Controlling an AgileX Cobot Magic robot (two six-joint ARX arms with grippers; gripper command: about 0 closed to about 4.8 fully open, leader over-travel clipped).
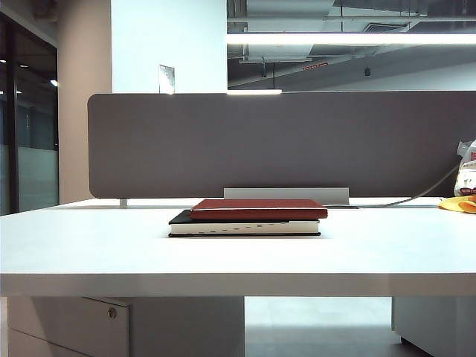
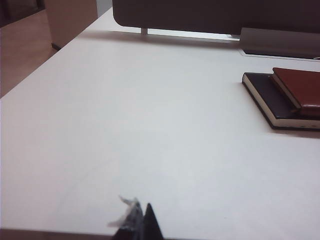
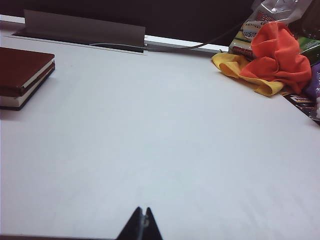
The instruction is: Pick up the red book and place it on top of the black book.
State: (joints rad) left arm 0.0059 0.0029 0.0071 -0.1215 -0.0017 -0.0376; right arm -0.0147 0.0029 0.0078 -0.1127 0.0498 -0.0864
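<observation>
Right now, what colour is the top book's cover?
Dark red, clearest in the left wrist view: the red book lies on the black book.

The left hand [image 2: 140,220] and the right hand [image 3: 142,225] hung pinched together, empty, low over the desk's [image 3: 160,150] near edge.

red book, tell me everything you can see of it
The red book is a thin dark-red hardcover with a smooth, leather-like cover, rounded corners and pale page edges. It is closed and lies flat on top of the black book, shifted toward the right in the exterior view so a strip of black cover shows at the left. The pair sits mid-table, before the grey divider. Only the black book touches it; the left gripper and right gripper sit far back, near the table's front edge.
</observation>
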